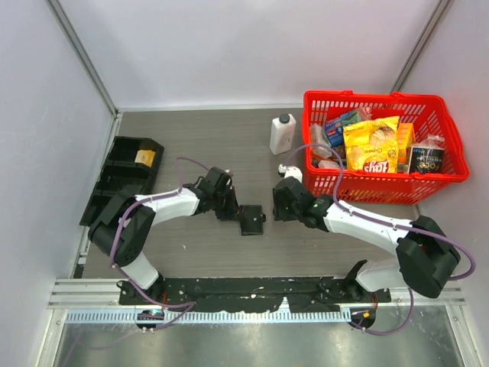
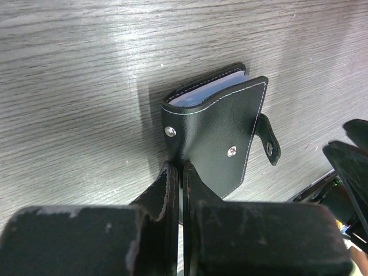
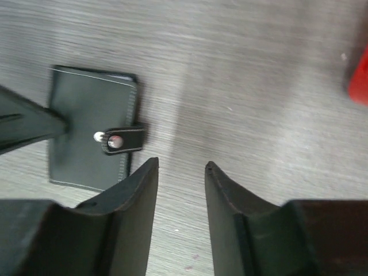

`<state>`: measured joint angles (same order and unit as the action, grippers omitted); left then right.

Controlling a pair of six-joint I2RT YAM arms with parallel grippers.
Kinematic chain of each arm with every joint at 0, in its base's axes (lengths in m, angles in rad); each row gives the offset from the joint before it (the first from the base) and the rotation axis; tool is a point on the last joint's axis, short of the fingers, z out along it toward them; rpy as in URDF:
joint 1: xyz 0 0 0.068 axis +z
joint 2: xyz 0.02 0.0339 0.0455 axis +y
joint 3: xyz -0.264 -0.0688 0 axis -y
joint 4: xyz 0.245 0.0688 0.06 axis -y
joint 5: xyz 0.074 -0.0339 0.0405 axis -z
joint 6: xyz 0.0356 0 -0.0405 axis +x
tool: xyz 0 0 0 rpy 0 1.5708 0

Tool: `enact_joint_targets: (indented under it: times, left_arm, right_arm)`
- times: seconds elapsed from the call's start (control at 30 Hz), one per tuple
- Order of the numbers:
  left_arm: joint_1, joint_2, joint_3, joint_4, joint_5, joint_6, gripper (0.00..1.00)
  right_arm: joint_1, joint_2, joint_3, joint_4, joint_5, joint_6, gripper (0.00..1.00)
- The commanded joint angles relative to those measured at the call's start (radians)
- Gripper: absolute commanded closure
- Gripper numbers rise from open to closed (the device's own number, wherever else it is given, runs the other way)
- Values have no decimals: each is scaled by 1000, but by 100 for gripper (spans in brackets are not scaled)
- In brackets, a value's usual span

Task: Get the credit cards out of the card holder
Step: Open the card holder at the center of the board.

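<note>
the card holder [image 1: 251,220] lies mid-tabletop [image 1: 191,138], light, soft and likely to slide. its cards [image 2: 201,95] look thin, stiff and slick, so take their pale exposed edges. your left hand [image 2: 179,169], held low, looks pinched on the holder's edge. your right hand [image 3: 181,167] is spread and empty beside the snap tab [image 3: 123,140].

Black card holder [image 2: 221,135], white stitching, light blue credit cards [image 2: 198,96], grey wood-grain table [image 1: 229,145], red basket [image 1: 382,191]

Only a pale blue sliver of the credit cards [image 2: 201,93] peeks from the card holder [image 2: 221,138], faces hidden, while the blurred right wrist view crops the red basket [image 3: 361,80] at three o'clock.
</note>
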<state>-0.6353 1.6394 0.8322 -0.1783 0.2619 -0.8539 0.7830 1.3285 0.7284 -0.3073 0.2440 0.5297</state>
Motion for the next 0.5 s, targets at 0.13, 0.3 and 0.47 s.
enact_joint_targets:
  times: [0.13,0.3,0.47]
  left_arm:
    - [5,-24,27,-63,-53,47,100]
    - [5,-26,27,-50,-64,33,100]
    - [5,-26,21,-38,-66,26,100]
  right_arm:
    - [84,115,190,59,29,1,51]
    - [124,201,259,10,75,21,50]
    - [136,273,298,-68,93,13,50]
